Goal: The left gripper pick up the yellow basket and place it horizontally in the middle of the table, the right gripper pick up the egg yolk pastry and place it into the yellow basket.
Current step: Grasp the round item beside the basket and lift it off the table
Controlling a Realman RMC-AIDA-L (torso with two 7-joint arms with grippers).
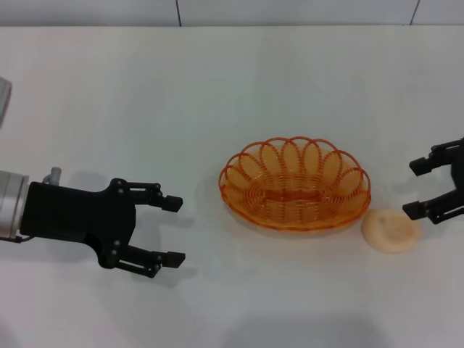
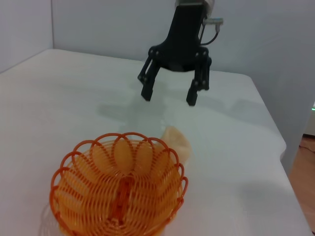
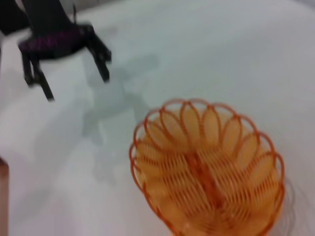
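Basket (image 1: 295,184) flat mid-table (image 1: 217,87), empty; pastry (image 1: 391,230) just beside its right end. Left gripper (image 1: 172,230) released, well apart. Right gripper (image 1: 420,188) released above pastry. Next, probably: lower, grasp pastry.

White table (image 1: 145,94), yellow basket (image 1: 295,185) mid-right, egg yolk pastry (image 1: 391,230) just beside it

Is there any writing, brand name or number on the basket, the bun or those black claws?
None can be read.
Basket: no text.
Bun: no text.
Left gripper, open: no label shows.
Right gripper, open: no label shows.
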